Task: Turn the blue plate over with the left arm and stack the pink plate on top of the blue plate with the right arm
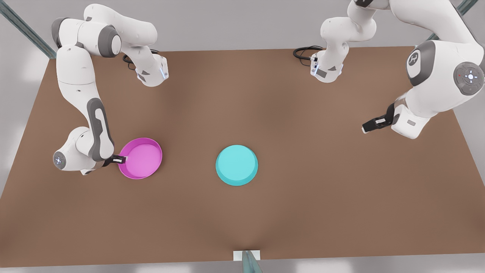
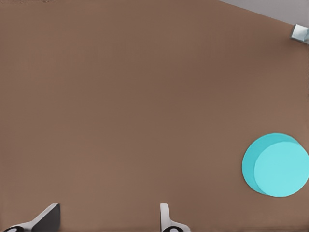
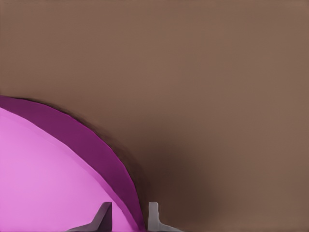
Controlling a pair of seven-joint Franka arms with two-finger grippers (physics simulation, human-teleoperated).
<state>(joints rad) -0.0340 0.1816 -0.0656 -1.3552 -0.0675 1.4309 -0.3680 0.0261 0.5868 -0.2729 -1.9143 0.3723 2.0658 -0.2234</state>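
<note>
The pink plate (image 1: pixel 142 157) lies rim up on the brown table (image 1: pixel 303 197) at the front view's left. My right gripper (image 1: pixel 122 159) is at its near-left edge. In the right wrist view its fingers (image 3: pixel 153 215) straddle the plate's rim (image 3: pixel 96 150), closed against it. The blue plate (image 1: pixel 237 165) sits at the table's middle, flat base up, with nothing touching it. It also appears in the left wrist view as the blue plate (image 2: pixel 276 165). My left gripper (image 1: pixel 366 128) hovers far off at the front view's right, open and holding nothing, fingers (image 2: pixel 48 217) wide apart.
Both arm bases stand at the table's back edge, each with a black cable (image 1: pixel 303 52) beside it. A small metal bracket (image 1: pixel 246 256) sits at the middle of the front edge. Bare tabletop separates the two plates.
</note>
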